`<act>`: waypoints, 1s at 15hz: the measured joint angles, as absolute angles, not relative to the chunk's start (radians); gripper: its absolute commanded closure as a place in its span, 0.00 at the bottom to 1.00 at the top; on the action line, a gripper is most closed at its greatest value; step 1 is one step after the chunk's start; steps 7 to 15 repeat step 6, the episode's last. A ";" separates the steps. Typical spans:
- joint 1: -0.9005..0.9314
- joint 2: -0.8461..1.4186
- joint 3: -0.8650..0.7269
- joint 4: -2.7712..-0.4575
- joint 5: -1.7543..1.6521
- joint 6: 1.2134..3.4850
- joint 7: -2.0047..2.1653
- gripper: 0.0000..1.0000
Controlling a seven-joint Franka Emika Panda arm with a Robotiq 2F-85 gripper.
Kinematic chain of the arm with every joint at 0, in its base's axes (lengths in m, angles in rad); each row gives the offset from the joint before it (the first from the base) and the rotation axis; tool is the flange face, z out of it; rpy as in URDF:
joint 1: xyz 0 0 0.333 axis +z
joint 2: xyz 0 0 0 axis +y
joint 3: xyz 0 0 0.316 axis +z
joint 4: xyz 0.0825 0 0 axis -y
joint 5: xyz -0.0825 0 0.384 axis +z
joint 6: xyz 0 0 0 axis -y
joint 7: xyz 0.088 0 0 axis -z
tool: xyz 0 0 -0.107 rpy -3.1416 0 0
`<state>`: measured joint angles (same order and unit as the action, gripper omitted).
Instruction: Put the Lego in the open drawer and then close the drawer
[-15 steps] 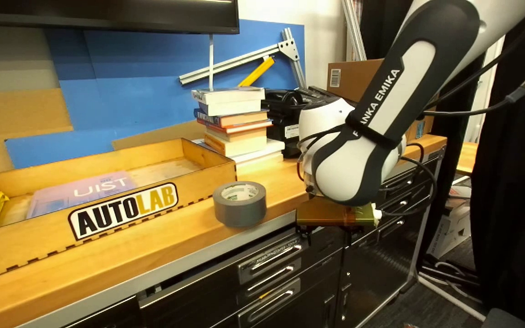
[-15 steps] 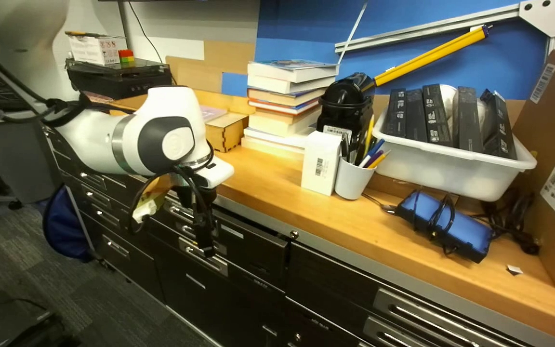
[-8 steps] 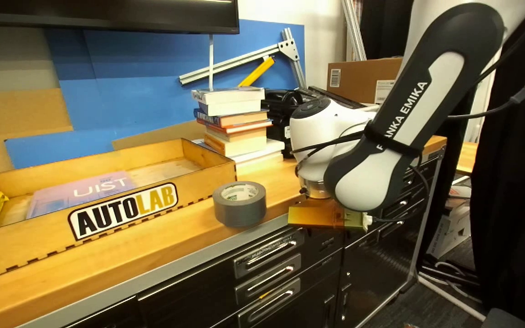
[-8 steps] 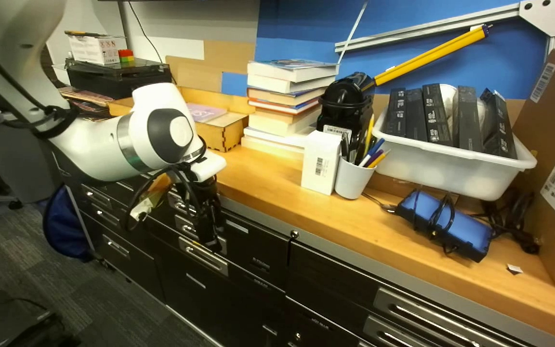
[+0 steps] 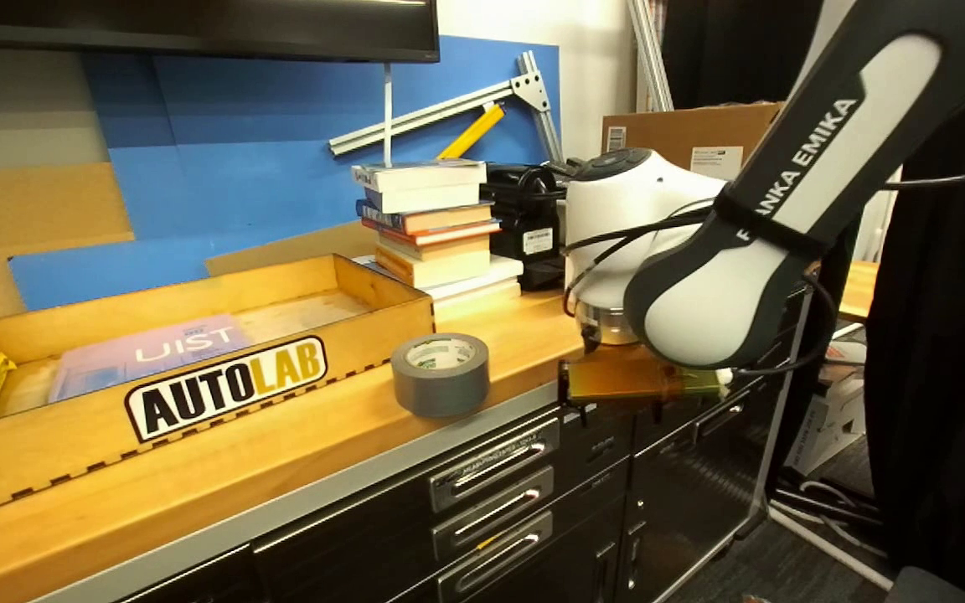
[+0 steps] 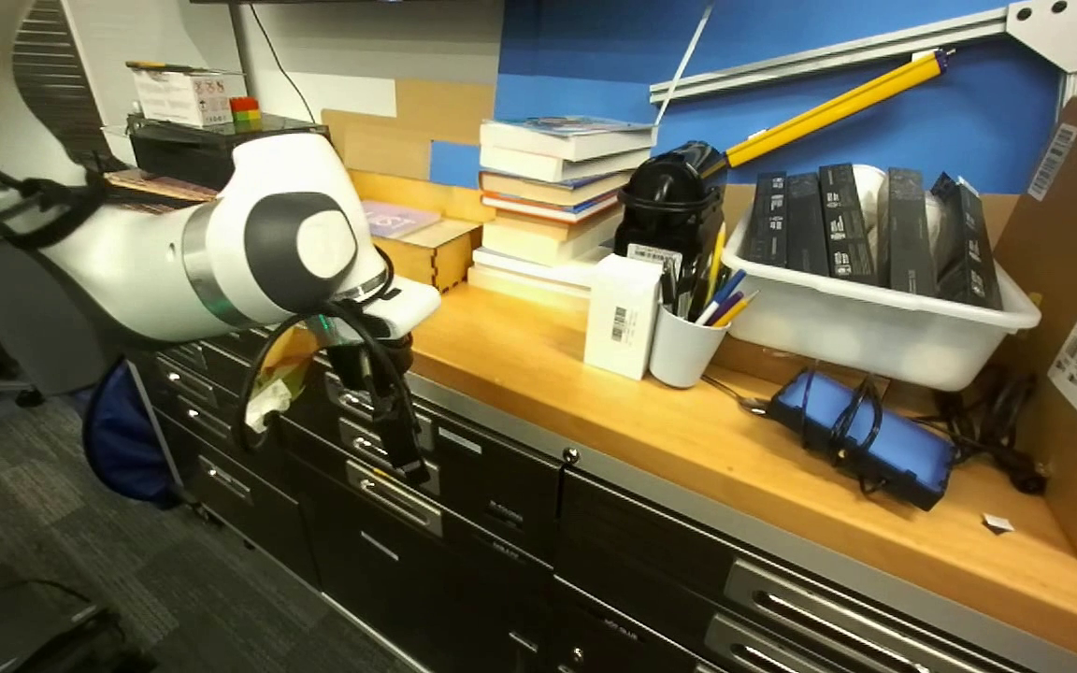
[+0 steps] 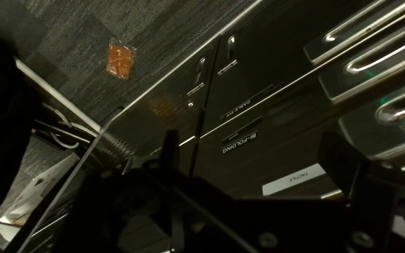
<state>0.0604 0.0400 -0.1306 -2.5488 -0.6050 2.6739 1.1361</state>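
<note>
Wrist view shows the Robotiq gripper [image 7: 250,138] low in the frame, its fingers [image 7: 171,149] parted wide, while in an exterior view the black cabinet drawer [image 5: 407,515] sits closed at the lower centre of the frame, below the grey duct tape roll [image 5: 445,392] on the wooden countertop [image 5: 315,435].

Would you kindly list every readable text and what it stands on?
"AUTOLAB": yellowish wooden tray.
"UIST": flat lilac book.
"F_ANKA EMIKA", partly covered: black and white robot arm.
"TACTILE": white label, dark metal cabinet.
"BI-FOLDING": same cabinet.
"CABLE FIT", second word uncertain: same cabinet.
Too small or blurred: stacked books, brown cardboard box, smaller labels.
</note>
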 measured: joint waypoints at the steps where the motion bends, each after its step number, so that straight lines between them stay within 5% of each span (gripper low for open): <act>1: 0.049 -0.004 -0.121 -2.583 -0.584 2.670 1.062 0.00; 6: 0.166 -0.196 -0.175 -2.666 -0.388 2.544 0.691 0.00; 15: 0.166 -0.196 -0.175 -2.666 -0.388 2.544 0.691 0.00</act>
